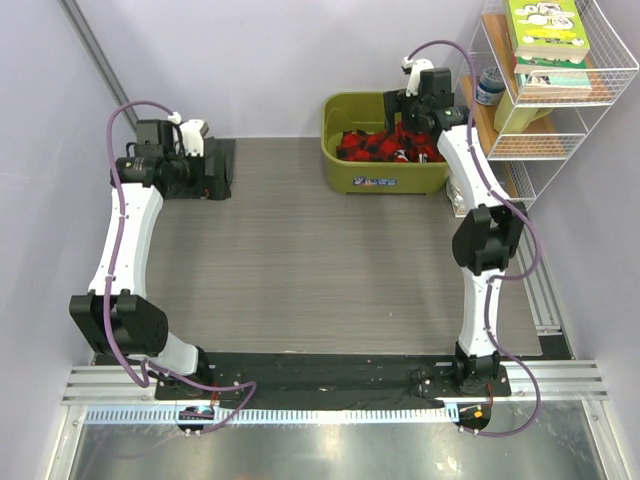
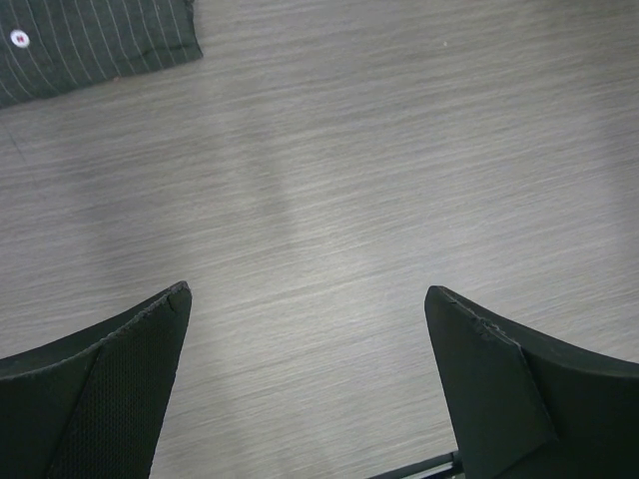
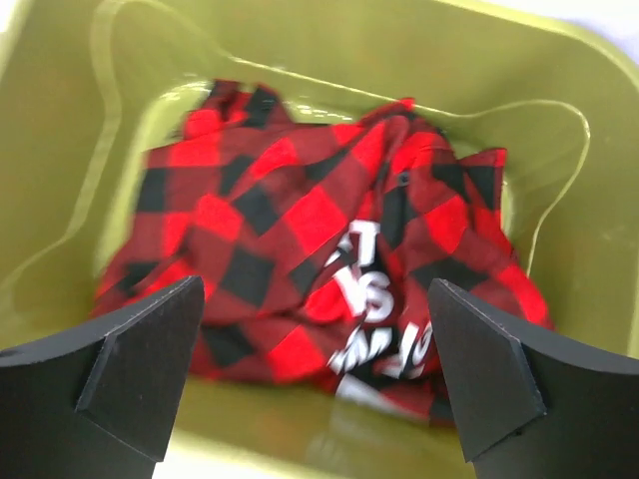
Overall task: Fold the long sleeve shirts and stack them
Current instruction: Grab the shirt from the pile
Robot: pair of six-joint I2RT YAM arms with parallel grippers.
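Left gripper: jaws were seen spread wide, with nothing between them; only bare wood-grain table was seen below the gap. The dark grey pinstriped shirt was noted ahead of the fingertips and off to the left in the wrist view, lying flat on the table and apart from both fingers. A white button was seen near its edge. From the top view the shirt was seen as a dark bundle directly beside the gripper at the far left of the table.

Right gripper: jaws were likewise seen fully apart and empty. It was held above an olive-green bin, pointing down into it. The red-and-black plaid shirt was seen crumpled in the bottom of the bin, directly under and ahead of the open fingers, not touched by them. White lettering was noted on a dark patch of the fabric; it was too blurred to be read.

A wire shelf was noted just right of the bin.
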